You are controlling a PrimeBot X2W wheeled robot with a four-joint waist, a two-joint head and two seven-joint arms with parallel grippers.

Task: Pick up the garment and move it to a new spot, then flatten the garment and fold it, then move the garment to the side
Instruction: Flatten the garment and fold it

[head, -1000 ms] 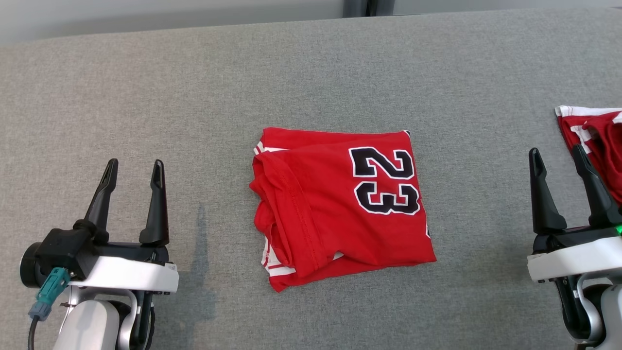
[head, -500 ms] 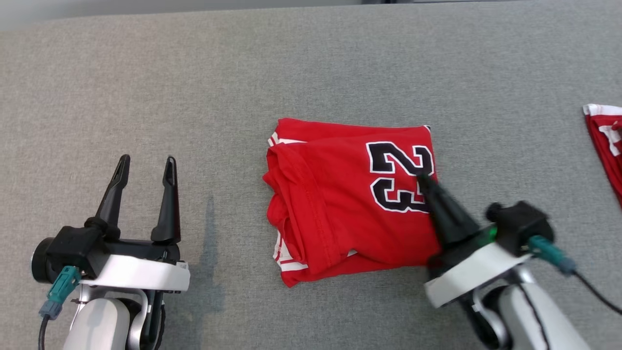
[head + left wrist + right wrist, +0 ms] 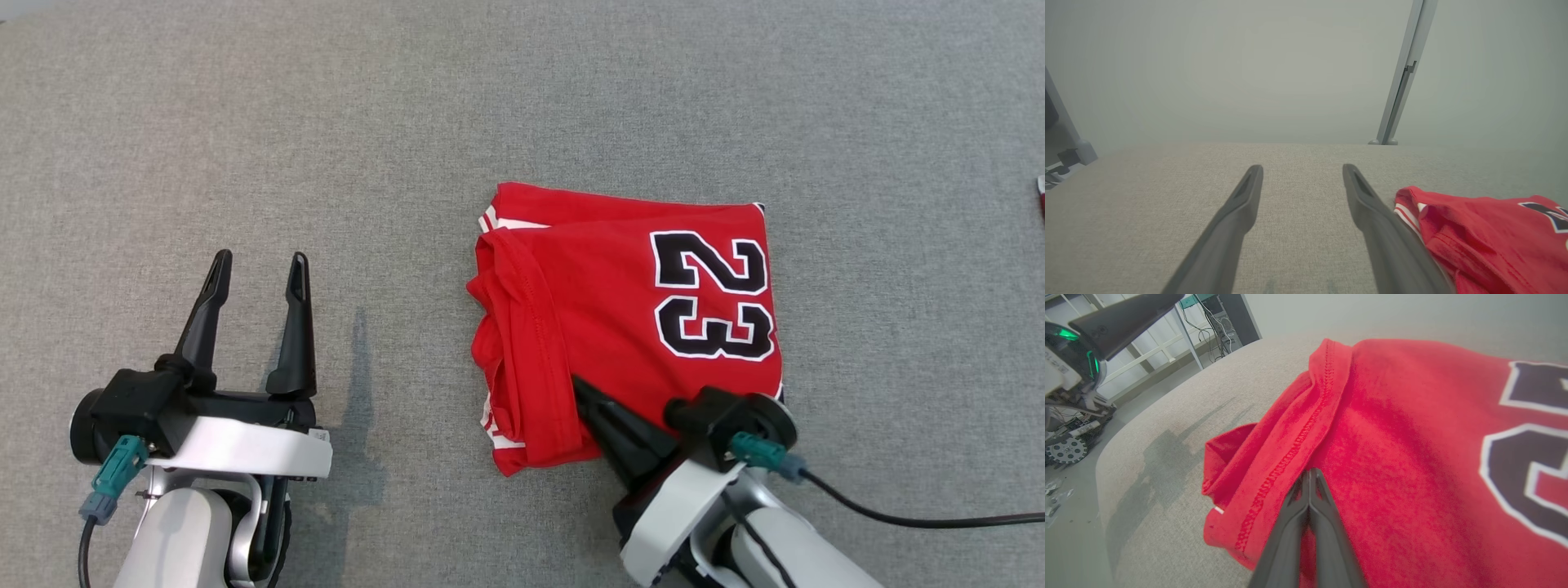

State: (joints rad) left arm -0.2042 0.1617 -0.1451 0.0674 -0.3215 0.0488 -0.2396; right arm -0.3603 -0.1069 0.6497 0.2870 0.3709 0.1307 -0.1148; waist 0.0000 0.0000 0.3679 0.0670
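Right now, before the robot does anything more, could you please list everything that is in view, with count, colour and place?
garment: one, red with white stripes, folded, middle of the surface
number 23: one, black with white outline, on the garment's right part
fabric surface: one, grey, under everything
scrap: one, red and white, right edge of the head view; too little to identify
post: one, grey, beyond the surface's far edge
cable: one, black, leading from the right wrist
left gripper: one, dark fingers, open, left of the garment, apart from it
right gripper: one, dark fingers, shut, tips on the garment's near edge
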